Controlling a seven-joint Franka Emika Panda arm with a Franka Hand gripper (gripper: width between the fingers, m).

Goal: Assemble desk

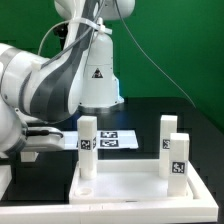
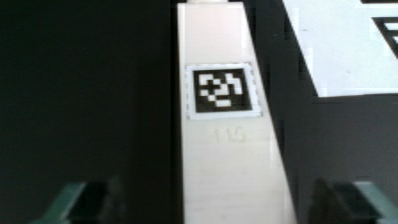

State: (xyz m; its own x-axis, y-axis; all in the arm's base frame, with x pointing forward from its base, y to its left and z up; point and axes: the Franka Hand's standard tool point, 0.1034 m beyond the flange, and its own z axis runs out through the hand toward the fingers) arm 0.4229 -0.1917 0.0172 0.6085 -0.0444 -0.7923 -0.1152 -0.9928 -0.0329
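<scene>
Three white leg posts stand upright on my exterior view: one [image 1: 88, 150] toward that view's left and two [image 1: 174, 150] close together toward its right, all inside a white rimmed tray [image 1: 120, 192] at the near edge of the black surface [image 1: 190, 115]. Behind them the marker board [image 1: 110, 141] lies flat on the surface, and the arm [image 1: 45, 85] fills the exterior view's left; the jaws show at that view's far left. On the wrist view a fourth leg post [image 2: 228, 130] lies flat on the dark surface, its tag [image 2: 221, 90] facing up, with a white panel [image 2: 347, 50] just beside it. Both fingertips [image 2: 75, 200] flank the post, apart from its sides, so the jaws stand partly open and hold nothing that I can see. I judge the post light, rigid and rather smooth; I would pinch it across its long flat sides near mid-length.
</scene>
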